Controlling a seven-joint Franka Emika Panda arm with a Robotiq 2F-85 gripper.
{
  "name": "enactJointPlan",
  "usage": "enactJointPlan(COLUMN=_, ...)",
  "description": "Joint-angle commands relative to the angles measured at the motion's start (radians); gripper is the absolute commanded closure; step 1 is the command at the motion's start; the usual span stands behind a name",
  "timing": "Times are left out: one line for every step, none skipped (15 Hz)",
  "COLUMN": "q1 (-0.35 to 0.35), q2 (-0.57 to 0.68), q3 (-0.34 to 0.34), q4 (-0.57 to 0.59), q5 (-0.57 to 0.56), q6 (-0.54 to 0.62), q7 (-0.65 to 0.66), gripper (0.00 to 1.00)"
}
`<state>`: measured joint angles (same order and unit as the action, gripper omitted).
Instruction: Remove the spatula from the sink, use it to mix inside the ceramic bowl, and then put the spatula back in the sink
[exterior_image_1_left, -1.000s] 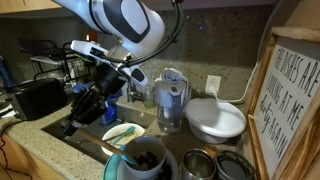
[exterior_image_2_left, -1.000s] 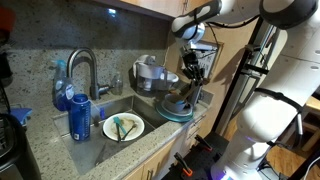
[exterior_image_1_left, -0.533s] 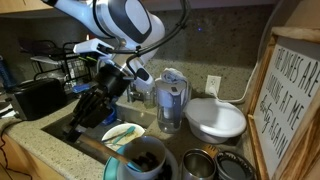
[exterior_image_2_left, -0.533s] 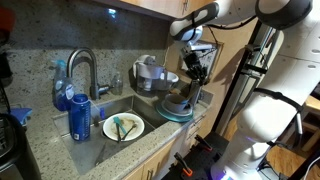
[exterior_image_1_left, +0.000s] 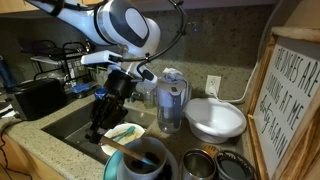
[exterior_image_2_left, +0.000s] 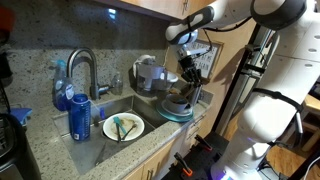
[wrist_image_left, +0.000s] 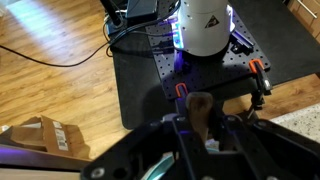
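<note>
My gripper (exterior_image_1_left: 103, 126) is shut on the spatula's light wooden handle (exterior_image_1_left: 124, 154), which slants down into the ceramic bowl (exterior_image_1_left: 146, 163) on the pale teal plate at the counter's front. In an exterior view the gripper (exterior_image_2_left: 188, 82) hangs right above the bowl (exterior_image_2_left: 176, 109), and the spatula is hard to make out there. The wrist view shows the handle (wrist_image_left: 198, 108) between the jaws (wrist_image_left: 200, 125) and a strip of teal rim (wrist_image_left: 150, 170) below. The spatula's head is visible inside the bowl. The sink (exterior_image_1_left: 72, 120) (exterior_image_2_left: 98, 150) lies beside the bowl.
A white plate (exterior_image_2_left: 123, 127) with teal items lies in the sink. A curved chrome tap (exterior_image_2_left: 85, 68) and a blue water bottle (exterior_image_2_left: 80, 118) stand at its edge. A water pitcher (exterior_image_1_left: 171, 102), a white bowl (exterior_image_1_left: 216, 120), metal cups (exterior_image_1_left: 200, 164) and a framed sign (exterior_image_1_left: 296, 100) crowd the counter.
The arm has swung toward the bowl and lowered. The spatula handle has shifted with it and its lower end now sits inside the bowl.
</note>
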<state>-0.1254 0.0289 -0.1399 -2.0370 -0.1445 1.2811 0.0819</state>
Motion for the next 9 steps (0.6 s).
enactJointPlan(q1=-0.001, q2=0.012, q3=0.005, q4=0.013, q5=0.031, q6=0.05, q7=-0.03, gripper=0.9)
enactJointPlan(q1=-0.002, q2=0.016, q3=0.004, q4=0.017, q5=0.047, q6=0.053, q7=-0.036, gripper=0.9)
enactJointPlan(q1=-0.002, q2=0.022, q3=0.003, q4=0.023, q5=0.055, q6=0.042, q7=-0.042, gripper=0.9)
enactJointPlan(q1=-0.001, q2=0.03, q3=0.004, q4=0.033, q5=0.055, q6=0.014, q7=-0.045, gripper=0.9)
enactJointPlan(q1=-0.002, q2=0.034, q3=0.004, q4=0.04, q5=0.064, q6=0.0, q7=-0.047, gripper=0.91)
enactJointPlan(q1=-0.002, q2=0.038, q3=0.003, q4=0.047, q5=0.069, q6=-0.015, q7=-0.047, gripper=0.91)
enactJointPlan(q1=-0.001, q2=0.043, q3=0.004, q4=0.055, q5=0.073, q6=-0.033, q7=-0.047, gripper=0.91)
enactJointPlan(q1=-0.001, q2=0.048, q3=0.004, q4=0.063, q5=0.079, q6=-0.054, q7=-0.049, gripper=0.91)
enactJointPlan(q1=-0.001, q2=0.054, q3=0.004, q4=0.072, q5=0.081, q6=-0.079, q7=-0.05, gripper=0.91)
